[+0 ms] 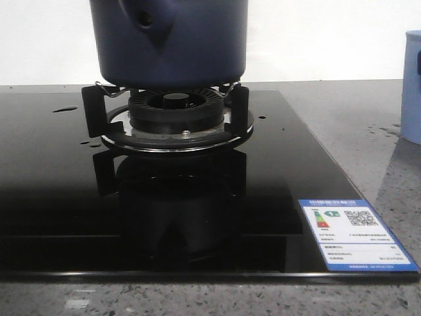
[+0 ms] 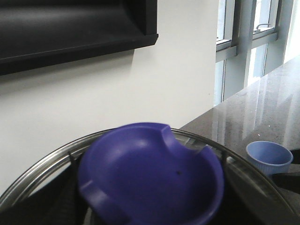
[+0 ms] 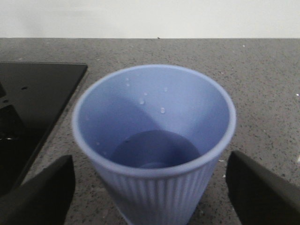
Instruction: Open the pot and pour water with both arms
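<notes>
- Right claw was spread wide with the pale blue ribbed cup sitting between its two dark fingers, neither one clearly touching the cup walls. My guess is it was lined up that way for a grab before the pour.
- Left claw itself never showed up in its own wrist view, so I couldn't tell whether it was spread or pinching anything. That view was mostly filled by the purple-blue knob of a glass lid with a metal rim, really close to the camera. It looked to me like the lid was in that arm's grip, but the contact was hidden.
- Pot sat up on the burner of the black glass stove, resting on the metal supports, side stub with the round hole facing the front camera. Its top was cut off in the front view, so I couldn't say from there if it was open or what was inside.
- Cup stood on the grey speckled surface, well off to the right of the stove. It had a shallow bit of water at the bottom plus droplets on the inner wall.
- Few water spots were on the stove glass too.
</notes>
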Robot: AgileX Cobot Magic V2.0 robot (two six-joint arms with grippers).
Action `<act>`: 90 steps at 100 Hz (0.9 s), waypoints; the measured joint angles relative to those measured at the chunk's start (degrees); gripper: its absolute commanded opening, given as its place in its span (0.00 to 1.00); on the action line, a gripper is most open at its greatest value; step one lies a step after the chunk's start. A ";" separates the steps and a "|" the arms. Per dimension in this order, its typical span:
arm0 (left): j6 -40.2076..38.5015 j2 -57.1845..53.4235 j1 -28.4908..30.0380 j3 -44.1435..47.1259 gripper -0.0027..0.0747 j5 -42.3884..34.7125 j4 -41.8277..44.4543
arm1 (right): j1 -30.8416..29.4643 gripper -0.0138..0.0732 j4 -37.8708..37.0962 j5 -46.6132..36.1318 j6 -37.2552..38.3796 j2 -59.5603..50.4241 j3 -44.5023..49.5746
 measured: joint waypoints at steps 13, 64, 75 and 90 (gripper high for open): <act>0.00 0.00 0.00 0.00 0.42 0.10 -0.09 | 0.00 0.81 0.23 -2.47 1.71 3.02 0.00; 0.00 0.00 0.00 0.00 0.42 0.21 -0.09 | 0.00 0.40 0.00 -3.29 2.19 4.84 0.00; 0.00 0.00 0.00 0.00 0.42 0.28 -0.09 | 0.00 0.40 -1.84 -2.20 2.30 3.60 -0.14; 0.00 0.00 0.00 0.00 0.42 0.42 -0.09 | 0.00 0.40 -5.44 2.68 2.40 -0.46 -4.17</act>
